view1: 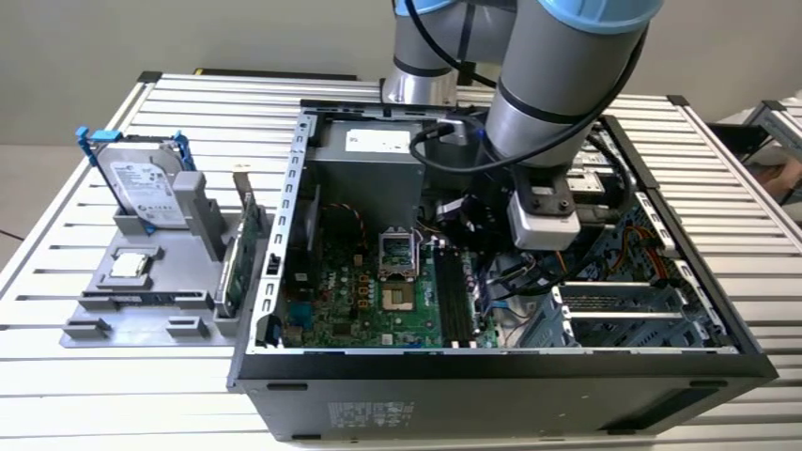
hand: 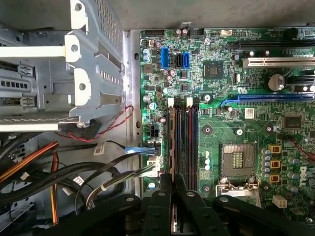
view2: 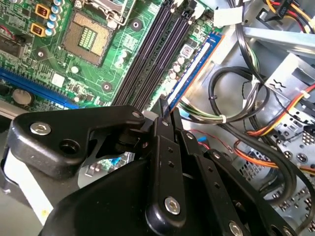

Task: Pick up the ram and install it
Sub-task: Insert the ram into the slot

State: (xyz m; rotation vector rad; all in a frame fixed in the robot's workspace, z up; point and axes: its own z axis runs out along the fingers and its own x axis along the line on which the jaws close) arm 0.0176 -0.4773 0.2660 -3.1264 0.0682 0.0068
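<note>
I see a slatted metal table [view1: 752, 282] in pale silver, a plain grey wall [view1: 188, 33] behind it, a strip of grey floor [view1: 32, 178] at the exterior view's left, even soft light, no hard shadows

Exterior view overlooks the case [view1: 501, 362]; both wrist views hover close over its motherboard [hand: 221, 108].
</note>
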